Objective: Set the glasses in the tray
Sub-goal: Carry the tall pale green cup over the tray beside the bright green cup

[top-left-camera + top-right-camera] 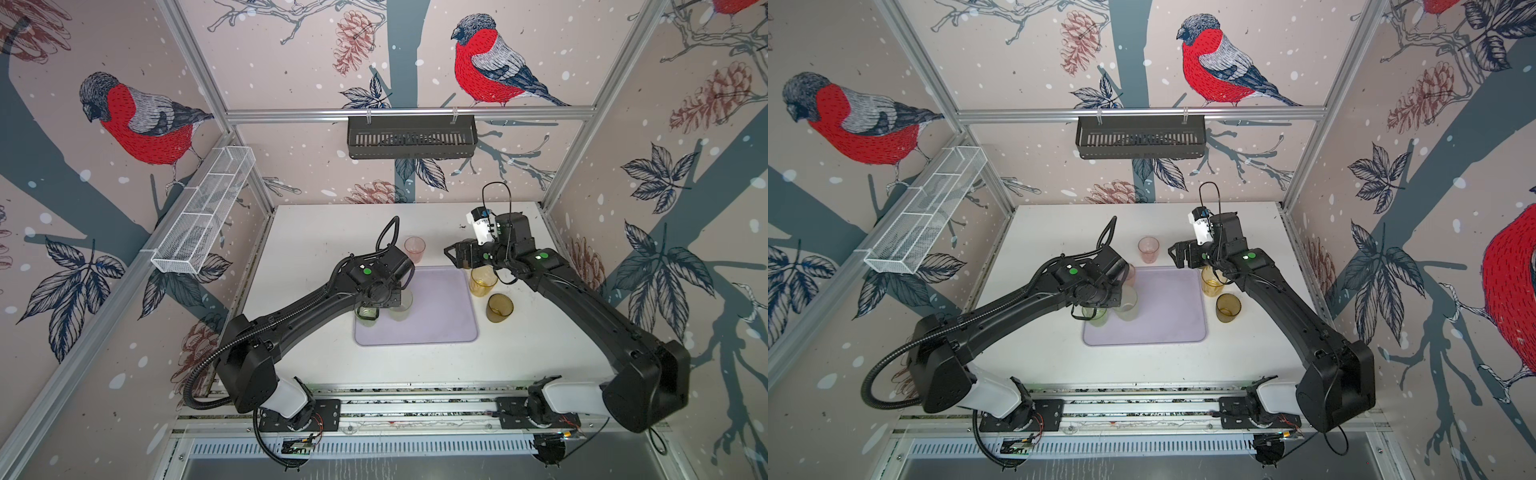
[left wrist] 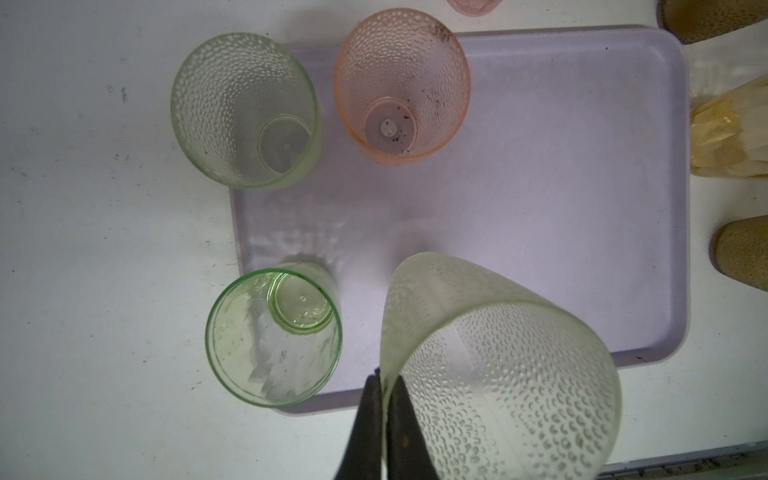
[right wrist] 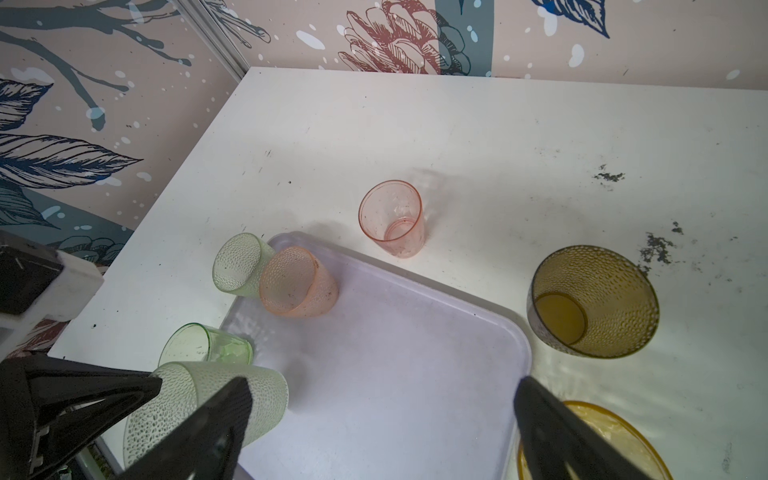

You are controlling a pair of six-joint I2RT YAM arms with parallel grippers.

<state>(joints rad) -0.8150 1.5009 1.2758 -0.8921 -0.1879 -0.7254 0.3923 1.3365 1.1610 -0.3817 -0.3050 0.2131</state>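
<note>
L gripper clamped on rim of frosted green glass — glass tilted, tray 9 o'clock side. R gripper spread wide, empty — above yellow-amber glass, tray's 2 o'clock.

Top views: stereo pair, mounted high over the front edge, facing down and toward the back wall; distant, taking in the whole surface; coverage nearly identical, offset slightly sideways.
Left wrist view: close, looking almost straight down past the left pincer onto the tray.
Right wrist view: close, slanting down across the tray toward a rear corner, framed by the right pincer.
Common to all four: tray and glasses.
</note>
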